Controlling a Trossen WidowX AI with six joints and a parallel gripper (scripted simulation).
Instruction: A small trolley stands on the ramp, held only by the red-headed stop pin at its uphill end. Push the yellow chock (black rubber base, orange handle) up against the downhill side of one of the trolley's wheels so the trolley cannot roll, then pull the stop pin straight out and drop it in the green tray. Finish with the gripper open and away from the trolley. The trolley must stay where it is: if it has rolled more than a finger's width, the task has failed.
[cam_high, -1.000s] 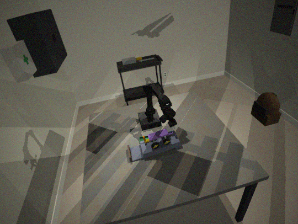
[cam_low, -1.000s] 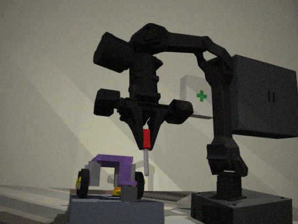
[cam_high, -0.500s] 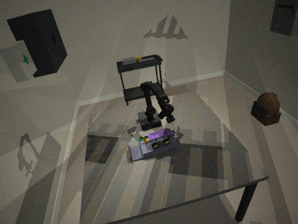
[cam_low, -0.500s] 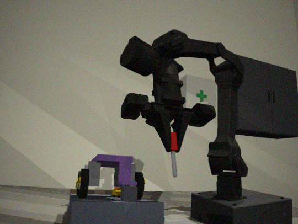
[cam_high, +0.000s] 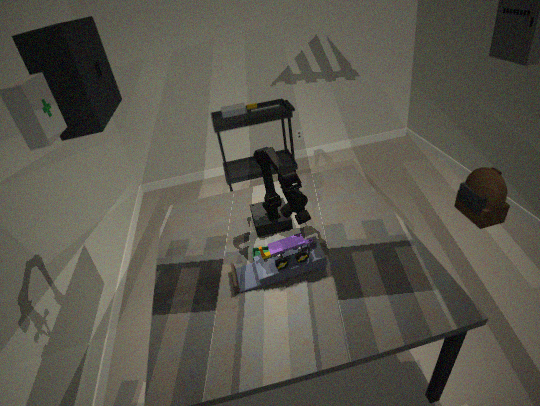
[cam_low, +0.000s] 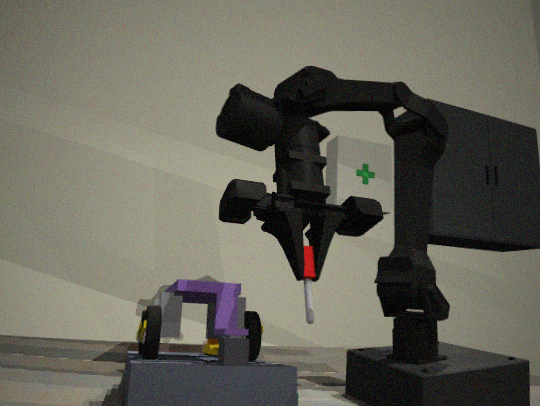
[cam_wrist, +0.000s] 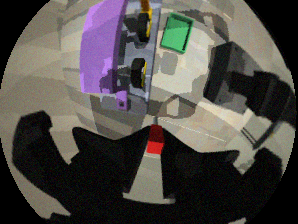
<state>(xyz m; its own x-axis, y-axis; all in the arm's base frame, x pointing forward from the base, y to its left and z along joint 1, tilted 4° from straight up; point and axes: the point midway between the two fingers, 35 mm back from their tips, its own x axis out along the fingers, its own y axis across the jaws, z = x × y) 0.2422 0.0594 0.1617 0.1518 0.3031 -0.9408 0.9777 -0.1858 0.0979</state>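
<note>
Ramp is the closest thing in the exterior shot, with the purple trolley sitting on it, wheels down. Past its near end you can spot a bit of the yellow chock. Wrist cam puts that right by the downhill wheel on the robot-base side, tbh can't tell if they're actually touching.

Beside the trolley and higher up, the gripper has its fingers pinched nearly together on the red head of the stop pin. Pin's shaft points down, a touch tilted, fully out of the ramp and hanging in the air, so it's not in the green tray. That tray is on the table, off the ramp's side where the arm's base stands.

Way behind, there's a dark cabinet on the wall plus a white box with a green cross.
</note>
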